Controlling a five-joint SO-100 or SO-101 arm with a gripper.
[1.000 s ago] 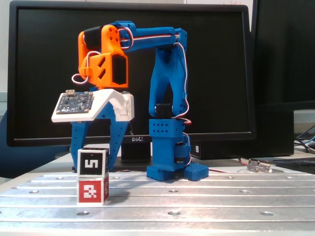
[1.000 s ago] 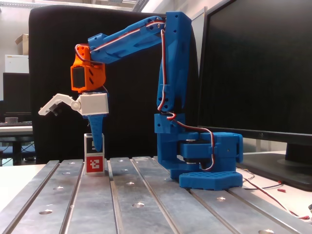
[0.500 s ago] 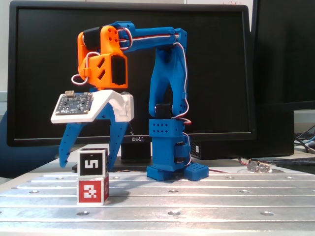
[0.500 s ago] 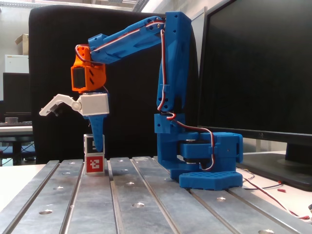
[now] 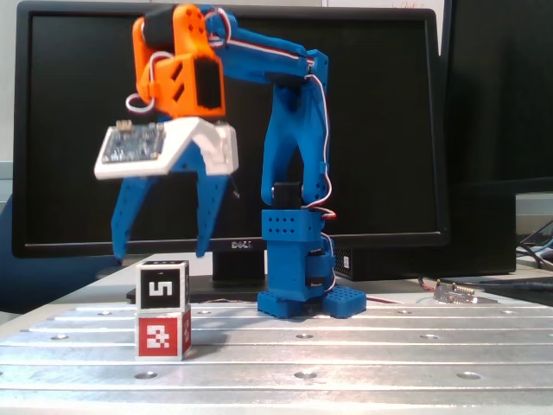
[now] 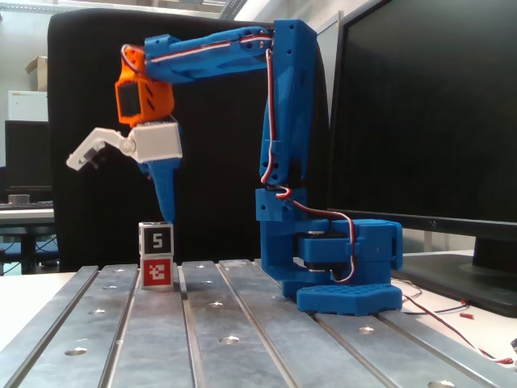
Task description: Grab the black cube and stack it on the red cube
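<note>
Arm pose: the blue base [image 5: 298, 303] stands on the slotted metal table [image 5: 346, 346]. The upper link rises upright from it, and the forearm reaches out level at the top, toward the left in both fixed views. At its end the orange wrist section [image 5: 177, 65] turns downward, carrying a white block with a small circuit board [image 5: 130, 143] on its face.

Gripper [image 5: 160, 253]: it points straight down, its two blue fingers [image 5: 130, 212] spread wide apart, released and holding nothing. Its tips hang just above the stack and clear of it; in a fixed view [image 6: 170, 218] the lower tip sits just over the top cube's upper edge, and contact cannot be confirmed there.

Black cube [image 5: 162, 284]: it rests squarely on top of the red cube [image 5: 162, 335], white "5" facing the camera, edges aligned with the cube beneath. The stack stands upright near the front left of the table, left of the base and apart from it in both fixed views [image 6: 156, 240] [image 6: 157, 272].

Background: a dark monitor [image 5: 371, 130] stands behind the arm.
</note>
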